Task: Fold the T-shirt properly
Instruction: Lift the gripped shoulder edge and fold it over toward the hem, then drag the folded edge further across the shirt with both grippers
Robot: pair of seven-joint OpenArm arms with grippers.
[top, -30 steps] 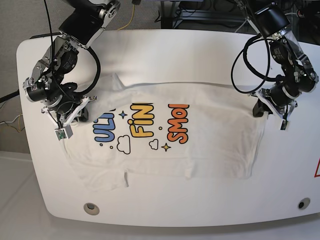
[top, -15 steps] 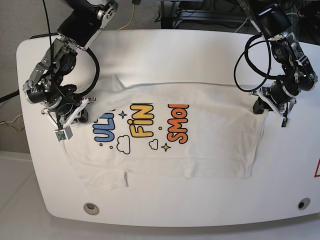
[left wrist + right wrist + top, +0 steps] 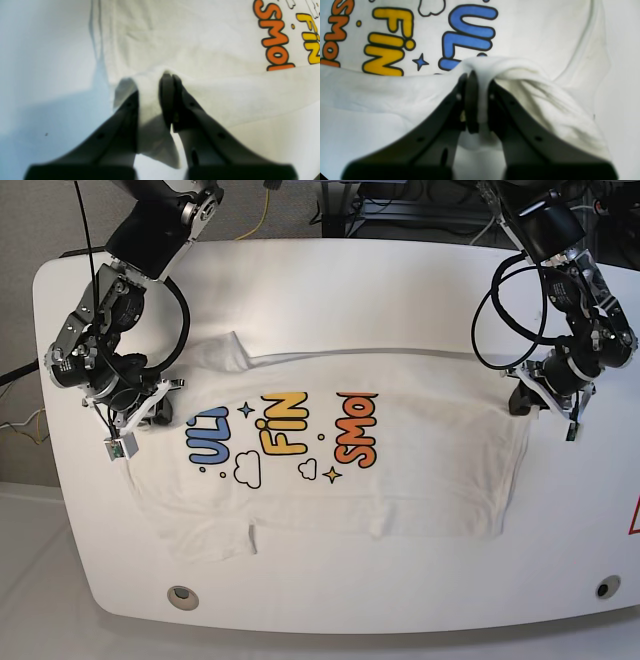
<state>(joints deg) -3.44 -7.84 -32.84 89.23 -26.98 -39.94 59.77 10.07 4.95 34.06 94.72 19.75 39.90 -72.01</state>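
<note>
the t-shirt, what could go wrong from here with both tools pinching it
1. The left tool pinches only a small tuck of the t-shirt near its edge, so the cloth might slip out if pulled.
2. The right tool holds a bunched wad, which could leave the fold creased.
3. The folded-over flap already covers part of the print; uneven pulling may skew the fold line.

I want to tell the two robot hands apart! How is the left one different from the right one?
The left gripper pinches the T-shirt by a plain white stretch near the orange letters; the right gripper pinches beside the blue letters. In the base view, the left gripper is at the shirt's right side and the right gripper at its left. Both are shut on lifted cloth.
</note>
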